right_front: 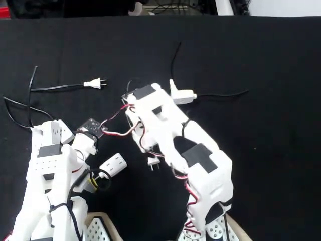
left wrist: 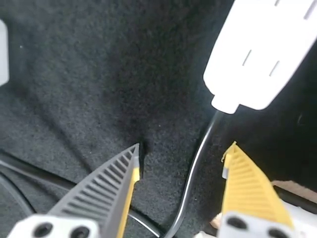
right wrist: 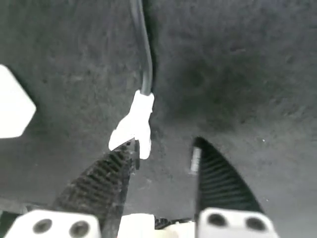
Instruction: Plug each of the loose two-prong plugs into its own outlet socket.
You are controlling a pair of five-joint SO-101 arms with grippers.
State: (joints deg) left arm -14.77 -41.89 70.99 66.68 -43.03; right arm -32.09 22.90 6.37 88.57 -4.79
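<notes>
A white outlet socket [left wrist: 262, 49] lies just past my left gripper [left wrist: 181, 153], which is open, and the outlet's black cord [left wrist: 198, 163] runs back between the fingers. From above, this outlet [right_front: 113, 164] sits beside the left gripper [right_front: 96, 181]. My right gripper [right wrist: 163, 146] is open and low over the cloth. A white two-prong plug [right wrist: 133, 124] on a black cord lies by the tip of one finger. Another loose plug [right_front: 95, 83] lies at the far left. The plug [right_front: 154, 161] by the fingertip pokes out from under the right arm [right_front: 165, 130].
A second white outlet [right_front: 181, 95] lies beside the right arm's head, with a cord trailing right. A white block [right wrist: 12, 109] shows at the edge of the right wrist view. Black cords [right_front: 20, 113] loop at the far left. Black cloth [right_front: 261, 60] covers the table.
</notes>
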